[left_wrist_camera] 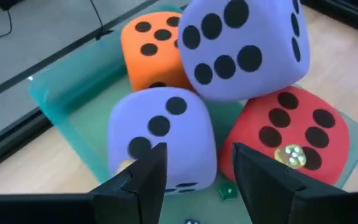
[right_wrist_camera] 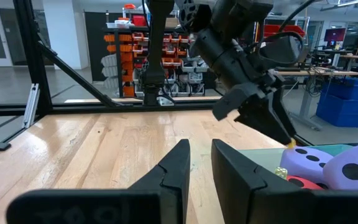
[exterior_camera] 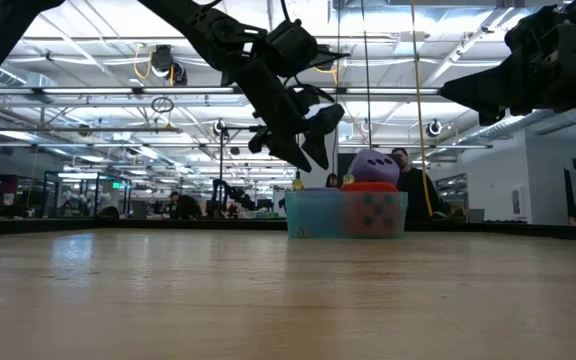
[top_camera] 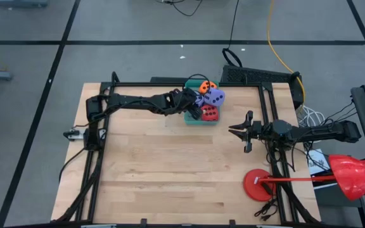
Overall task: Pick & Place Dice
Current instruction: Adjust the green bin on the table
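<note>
All four dice are sitting in the teal tray (top_camera: 194, 118) at the far middle of the wooden worktop (top_camera: 170, 164). They're chunky foam-looking cubes with big black pips, and they pretty much fill the tray. The orange die (left_wrist_camera: 151, 46) is at the back showing a five on one face. One lavender die (left_wrist_camera: 160, 134) sits in front of it with three pips on top, and the red die (left_wrist_camera: 288, 130) is right beside that one with a six facing the left wrist camera. The second lavender die (left_wrist_camera: 241, 43) is perched on top of the others, tilted, resting on the red and orange ones. From table height it's the one poking above the tray rim (exterior_camera: 373, 167).

The left gripper (top_camera: 192, 106) hangs just above the near-left part of the tray, fingers (left_wrist_camera: 145, 174) apart by a moderate gap and holding nothing. In the left wrist view they frame the edge of the lower lavender die and the gap next to the red one, but they're not touching either.

The right gripper (top_camera: 238, 130) is parked off to the right of the tray, well apart from it, hovering over the worktop with its fingers (right_wrist_camera: 179, 168) only narrowly apart and empty.

There's also a tiny green cube (left_wrist_camera: 227, 193) on the tray floor in front of the big ones.
</note>
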You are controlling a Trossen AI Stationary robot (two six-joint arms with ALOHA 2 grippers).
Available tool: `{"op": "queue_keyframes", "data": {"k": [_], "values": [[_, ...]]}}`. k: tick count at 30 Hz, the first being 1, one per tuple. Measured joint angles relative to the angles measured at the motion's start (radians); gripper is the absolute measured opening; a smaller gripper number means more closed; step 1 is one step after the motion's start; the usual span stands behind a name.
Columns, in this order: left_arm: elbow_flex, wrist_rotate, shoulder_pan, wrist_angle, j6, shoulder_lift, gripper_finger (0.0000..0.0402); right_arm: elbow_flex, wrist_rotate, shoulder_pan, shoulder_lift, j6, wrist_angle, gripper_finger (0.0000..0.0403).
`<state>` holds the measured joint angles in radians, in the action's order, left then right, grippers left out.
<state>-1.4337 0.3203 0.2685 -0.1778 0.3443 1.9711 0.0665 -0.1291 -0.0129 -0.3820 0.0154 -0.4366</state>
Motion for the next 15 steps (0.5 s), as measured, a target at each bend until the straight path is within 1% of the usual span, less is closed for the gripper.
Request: {"op": "queue_keyframes", "data": {"k": [15], "values": [[0.0, -0.016, -0.016, 0.025, -0.005, 0.016, 0.0191, 0.0, 0.0, 0.0, 0.0, 0.0, 0.0, 0.0059]]}}
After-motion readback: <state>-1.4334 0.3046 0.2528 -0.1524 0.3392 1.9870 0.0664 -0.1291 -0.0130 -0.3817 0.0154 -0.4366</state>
